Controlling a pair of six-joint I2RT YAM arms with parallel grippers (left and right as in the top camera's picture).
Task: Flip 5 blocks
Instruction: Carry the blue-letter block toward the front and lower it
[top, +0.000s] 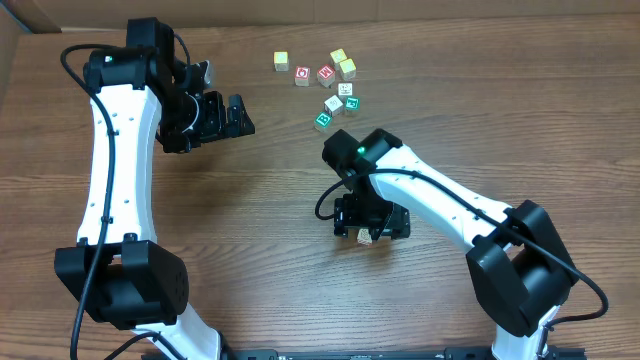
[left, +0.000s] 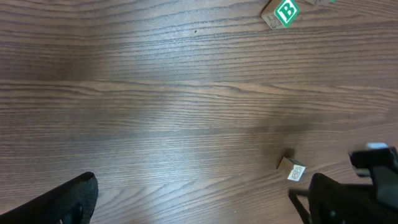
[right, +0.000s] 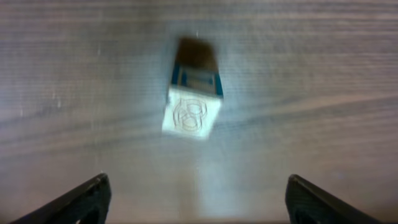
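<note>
Wooden little block (right: 193, 102) is sitting on the counter (right: 323, 62) mid-frame in the right wrist view, with the right gripper (right: 197, 183) spreading wide around it and holding nothing. It's looking light, hard and tippy, so I'm thinking pinch two opposite flat sides. The left gripper (top: 235, 115) is gaping wide too.

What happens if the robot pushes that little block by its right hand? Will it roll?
Probably not: the block has flat faces, so it should slide or tip, not roll. It looks wooden, so squeezing likely won't squash it. It's tiny beside the right hand, so probably light.
</note>
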